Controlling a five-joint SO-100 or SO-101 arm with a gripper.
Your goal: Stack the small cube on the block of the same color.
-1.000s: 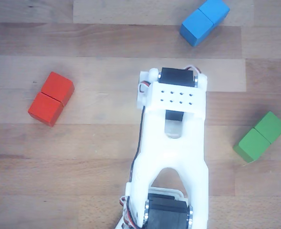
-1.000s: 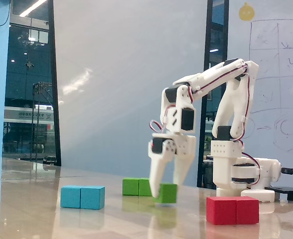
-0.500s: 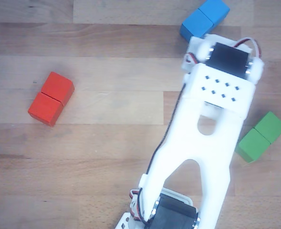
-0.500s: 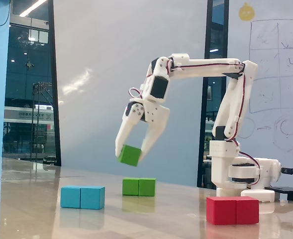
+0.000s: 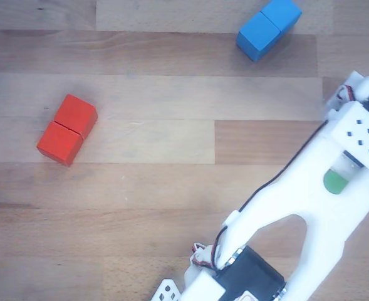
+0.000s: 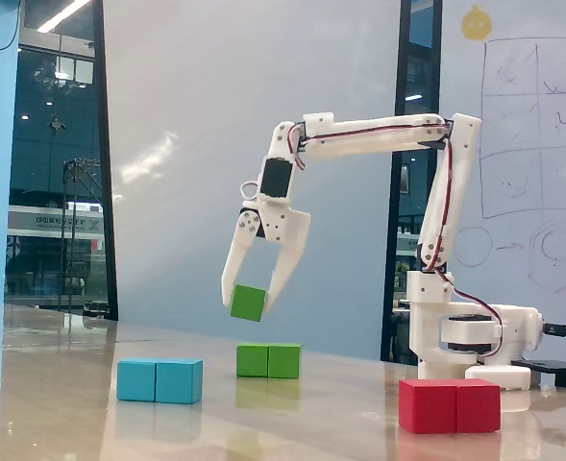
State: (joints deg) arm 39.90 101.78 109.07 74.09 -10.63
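In the fixed view the small green cube (image 6: 248, 303) hangs in the air, and my gripper (image 6: 249, 300) is shut on it. It sits above and slightly left of the green block (image 6: 268, 361), which lies on the table with a seam across its middle. In the other view the arm (image 5: 322, 200) covers the green block; only a green patch (image 5: 336, 182) shows through a slot in the arm, and I cannot tell whether it is cube or block. The fingertips are hidden there.
A blue double block (image 6: 159, 380) lies left of the green block, and a red double block (image 6: 450, 405) lies at the front right near the arm's base (image 6: 465, 336). From above, the red block (image 5: 67, 130) is far left and the blue block (image 5: 269, 28) is at the top.
The gripper closed on the small cube on the table, lifted it and carried it toward the green block. In the other view the arm swung right and now covers the green block.
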